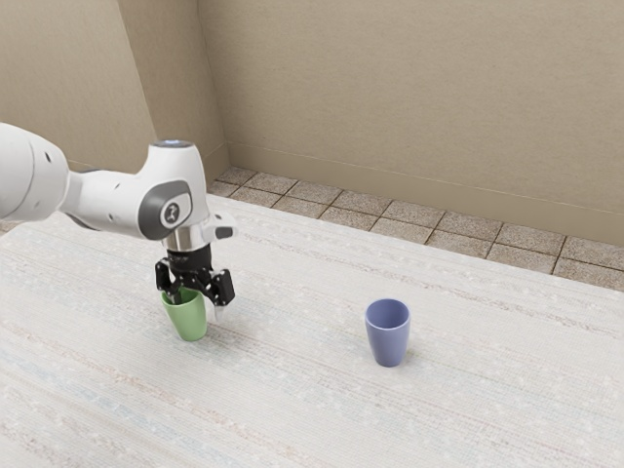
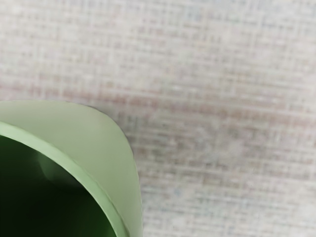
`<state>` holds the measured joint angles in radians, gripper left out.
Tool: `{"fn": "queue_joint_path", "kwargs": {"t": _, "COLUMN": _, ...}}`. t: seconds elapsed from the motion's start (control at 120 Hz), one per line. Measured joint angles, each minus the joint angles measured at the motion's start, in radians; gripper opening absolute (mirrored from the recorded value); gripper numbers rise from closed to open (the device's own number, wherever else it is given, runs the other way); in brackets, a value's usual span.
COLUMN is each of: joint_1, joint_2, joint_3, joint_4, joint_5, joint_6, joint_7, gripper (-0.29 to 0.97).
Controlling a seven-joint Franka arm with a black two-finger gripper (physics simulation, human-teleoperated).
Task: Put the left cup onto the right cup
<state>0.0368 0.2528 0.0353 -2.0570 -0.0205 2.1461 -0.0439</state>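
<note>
The green cup [image 1: 185, 316] stands on the table at the exterior view's left. My gripper [image 1: 201, 304] has come down over its rim. One light finger [image 1: 219, 310] shows just outside the cup's right wall, a small gap away, and the other is hidden behind the rim. The gripper looks open, astride that wall. The wrist view has the green cup's rim and dark inside [image 2: 64, 168] right under my hand. The blue cup [image 1: 388, 331] stands upright at the exterior view's right, well apart from the green one.
The pale woven tabletop [image 1: 312, 409] stretches wide around both cups. A tiled floor strip [image 1: 439, 224] and beige walls lie behind the table's far edge.
</note>
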Motion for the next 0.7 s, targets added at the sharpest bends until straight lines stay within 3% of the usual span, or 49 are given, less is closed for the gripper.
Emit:
{"fn": "queue_joint_path", "kwargs": {"t": 0.125, "joint_1": 0.0, "joint_2": 0.002, "joint_3": 0.0, "joint_4": 0.0, "joint_5": -0.002, "joint_6": 0.003, "joint_7": -0.003, "gripper": 0.6}}
{"fn": "queue_joint_path", "kwargs": {"t": 0.5, "joint_1": 0.0, "joint_2": 0.001, "joint_3": 0.001, "joint_4": 0.0, "joint_5": -0.001, "joint_6": 0.007, "joint_7": -0.009, "gripper": 0.08}}
{"fn": "queue_joint_path", "kwargs": {"t": 0.7, "joint_1": 0.004, "joint_2": 0.001, "joint_3": 0.002, "joint_4": -0.002, "joint_5": 0.002, "joint_6": 0.007, "joint_7": -0.012, "gripper": -0.05}}
